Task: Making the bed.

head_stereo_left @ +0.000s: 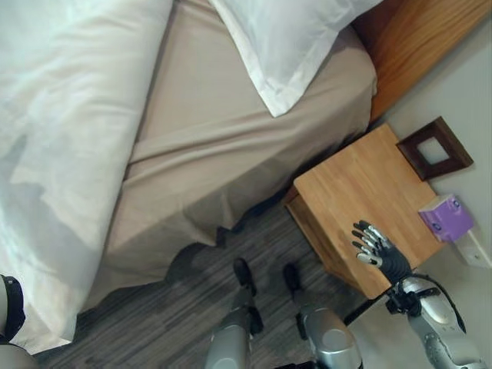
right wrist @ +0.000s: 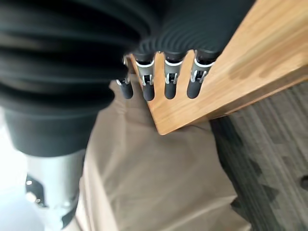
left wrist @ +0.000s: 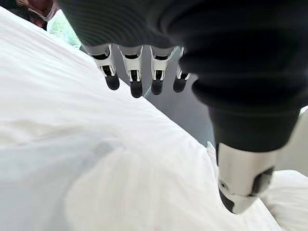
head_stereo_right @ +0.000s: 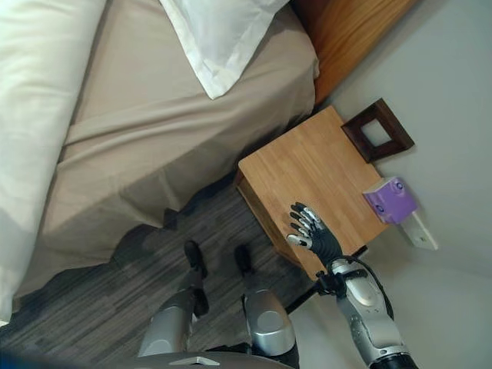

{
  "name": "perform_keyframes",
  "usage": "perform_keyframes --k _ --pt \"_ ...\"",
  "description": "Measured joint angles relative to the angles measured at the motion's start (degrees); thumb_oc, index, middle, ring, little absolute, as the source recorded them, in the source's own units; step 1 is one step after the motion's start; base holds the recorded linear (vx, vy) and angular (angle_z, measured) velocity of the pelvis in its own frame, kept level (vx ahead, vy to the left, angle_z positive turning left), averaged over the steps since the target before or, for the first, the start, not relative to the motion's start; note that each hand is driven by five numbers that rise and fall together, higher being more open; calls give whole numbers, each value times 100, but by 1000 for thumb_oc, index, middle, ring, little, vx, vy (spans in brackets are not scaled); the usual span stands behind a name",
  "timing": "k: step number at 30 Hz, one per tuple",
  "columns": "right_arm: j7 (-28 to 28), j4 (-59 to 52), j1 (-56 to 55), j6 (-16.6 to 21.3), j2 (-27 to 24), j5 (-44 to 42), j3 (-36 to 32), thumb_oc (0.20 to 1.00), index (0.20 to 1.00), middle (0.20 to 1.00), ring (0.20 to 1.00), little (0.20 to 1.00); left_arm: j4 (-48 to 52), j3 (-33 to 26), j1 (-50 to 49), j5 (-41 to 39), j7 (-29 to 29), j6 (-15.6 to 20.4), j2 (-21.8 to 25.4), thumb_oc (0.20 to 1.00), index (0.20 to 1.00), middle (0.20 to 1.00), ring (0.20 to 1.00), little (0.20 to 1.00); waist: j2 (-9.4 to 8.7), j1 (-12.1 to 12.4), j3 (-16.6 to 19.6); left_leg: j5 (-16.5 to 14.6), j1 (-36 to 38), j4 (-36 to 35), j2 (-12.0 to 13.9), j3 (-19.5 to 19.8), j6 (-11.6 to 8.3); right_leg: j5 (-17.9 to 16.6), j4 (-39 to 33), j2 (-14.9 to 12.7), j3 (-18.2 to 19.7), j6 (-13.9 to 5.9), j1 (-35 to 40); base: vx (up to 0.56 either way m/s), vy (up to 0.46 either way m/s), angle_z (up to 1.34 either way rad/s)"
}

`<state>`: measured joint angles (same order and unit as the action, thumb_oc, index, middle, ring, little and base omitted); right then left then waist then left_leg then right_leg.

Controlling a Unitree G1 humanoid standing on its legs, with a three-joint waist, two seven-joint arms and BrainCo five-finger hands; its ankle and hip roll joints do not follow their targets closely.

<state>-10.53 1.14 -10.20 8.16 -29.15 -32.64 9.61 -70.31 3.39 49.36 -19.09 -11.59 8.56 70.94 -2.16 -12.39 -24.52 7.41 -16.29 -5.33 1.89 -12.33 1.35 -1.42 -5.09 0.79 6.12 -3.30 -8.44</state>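
The bed carries a beige fitted sheet (head_stereo_left: 231,123) with a white duvet (head_stereo_left: 61,138) bunched over its left side and hanging off the near edge. A white pillow (head_stereo_left: 288,38) lies at the head, by the wooden headboard (head_stereo_left: 419,46). My right hand (head_stereo_left: 375,247) hovers open over the near end of the wooden nightstand (head_stereo_left: 361,184), fingers (right wrist: 168,86) straight and holding nothing. My left hand (left wrist: 139,72) hangs open just above the duvet (left wrist: 96,159), fingers relaxed and not touching the cloth. Its wrist (head_stereo_left: 11,307) shows at the lower left edge.
On the nightstand stand a dark wooden frame (head_stereo_left: 434,147) and a purple tissue box (head_stereo_left: 446,217). A white wall socket (head_stereo_left: 478,250) sits on the grey wall beyond it. Dark striped carpet (head_stereo_left: 154,323) runs between bed and nightstand.
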Motion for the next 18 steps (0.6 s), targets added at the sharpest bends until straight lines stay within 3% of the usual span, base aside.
perform_keyframes --k 2,6,9,12,14,15,16,18 --pt "49 9 16 5 -2 -8 -7 1000 1000 1000 1000 1000 -6 -125 -41 -140 -169 -18 -4 1000 1000 1000 1000 1000 -33 -6 -101 25 -186 1 20 -13 -2 -55 -42 19 4 8 -165 -16 6 -1" --pt "173 -19 79 15 2 -220 28 1000 1000 1000 1000 1000 -72 -1087 -855 -527 -390 28 -146 1000 1000 1000 1000 1000 -151 -21 -265 29 -384 2 47 -118 2 -81 -41 29 103 -7 -406 -15 17 -14" --pt "173 -24 99 55 -3 -236 104 1000 1000 1000 1000 1000 -181 -1392 -1147 -857 -412 60 -338 1000 1000 1000 1000 1000 -208 -9 -310 30 -408 2 77 -115 4 -82 -30 57 103 -8 -441 -4 3 -2" --pt "179 -9 145 112 -21 -297 108 1000 1000 1000 1000 1000 -244 -1488 -1297 -986 -374 77 -438 1000 1000 1000 1000 1000 -194 8 -401 50 -488 2 130 -113 -21 -82 14 118 94 -8 -540 -16 4 0" --pt "172 -14 288 151 -80 -338 175 1000 1000 1000 1000 1000 -247 -1247 -1045 -994 -371 83 -540 1000 1000 1000 1000 1000 -94 12 -466 89 -585 2 155 -100 -51 -82 46 149 70 -8 -644 -57 16 5" --pt "174 -10 346 175 -133 -339 193 1000 1000 1000 1000 1000 -244 -1143 -886 -993 -382 85 -569 551 551 551 551 551 -44 4 -509 103 -673 2 162 -96 -59 -116 -4 160 60 35 -703 -47 17 8" --pt "164 -13 405 180 -151 -338 218 1000 1000 1000 1000 1000 -248 -851 -685 -985 -421 90 -598 200 200 200 200 200 -19 6 -531 149 -753 1 170 -83 -68 -148 -6 168 47 49 -781 -21 15 7" --pt "151 -17 401 212 -148 -338 211 1000 1000 1000 1000 1000 -255 -567 -426 -964 -484 77 -511 200 200 200 200 200 -21 10 -532 150 -764 1 178 -79 -68 -160 -5 176 39 57 -786 -2 9 2"
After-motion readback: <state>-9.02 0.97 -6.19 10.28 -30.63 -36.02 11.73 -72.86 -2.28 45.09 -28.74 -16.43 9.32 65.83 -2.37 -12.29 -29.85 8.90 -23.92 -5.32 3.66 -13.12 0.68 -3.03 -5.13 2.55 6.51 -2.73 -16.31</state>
